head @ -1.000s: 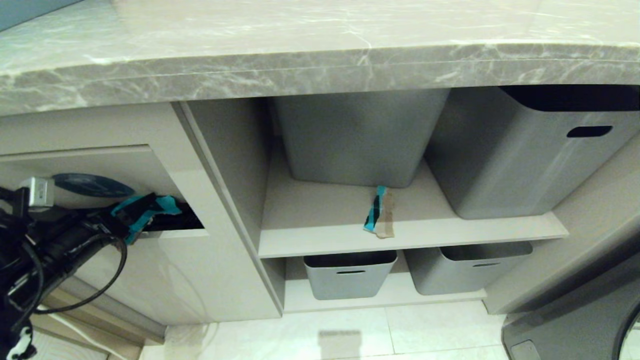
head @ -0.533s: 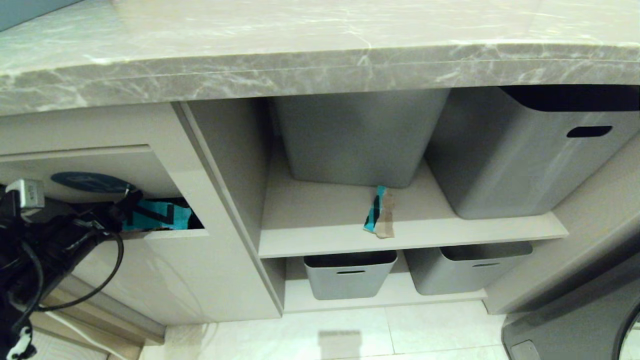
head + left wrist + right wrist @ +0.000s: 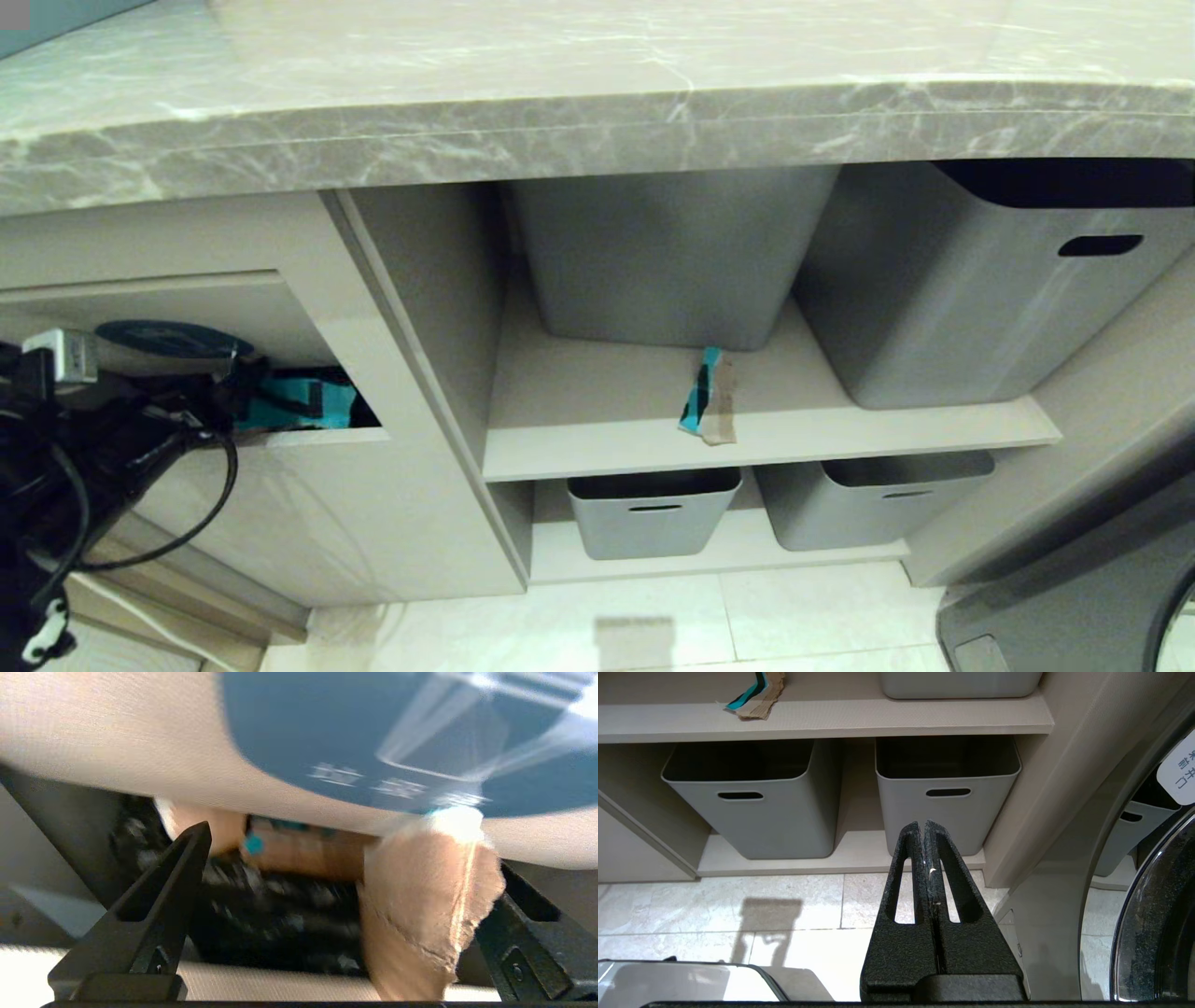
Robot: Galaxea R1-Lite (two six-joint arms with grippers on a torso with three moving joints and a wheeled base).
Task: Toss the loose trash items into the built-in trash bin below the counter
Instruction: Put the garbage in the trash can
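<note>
Item: loose trash, count in progress. One teal-and-black scrap (image 3: 299,403) lay in the mouth of the built-in trash bin (image 3: 308,504), under the pushed-in flap (image 3: 187,313) with its round blue sticker (image 3: 173,339). My left gripper (image 3: 219,397) sat at that same slot, jaws spread wide. In the left wrist view a torn brown-backed piece (image 3: 420,905), which I judged to be that scrap's reverse, sat against my right-hand finger (image 3: 518,947) and reached up to the flap's lower edge; nothing pinched it, and my other finger (image 3: 159,905) stood well apart from it. I judged this one released but not yet dropped clear: it appeared lodged at the opening rather than down inside the bin. Whether other scraps already lay inside, I could not tell.

Item: second scrap (image 3: 709,397), teal, black and brown, untouched. It rested on the upper shelf (image 3: 607,439) to the right of the bin, beneath the counter (image 3: 597,121), just in front of a grey tub (image 3: 667,252) and close to the shelf's front edge. It was a narrow strip, long axis running front to back across the shelf and tilted slightly, teal side toward the bin, brown side away.

Item: right gripper (image 3: 927,833), jaws pressed together on nothing, hanging low over the floor tiles (image 3: 738,914) before the lower tubs (image 3: 752,807).

Remaining, by my estimate: clear the lodged piece, then fetch the shelf strip.
</note>
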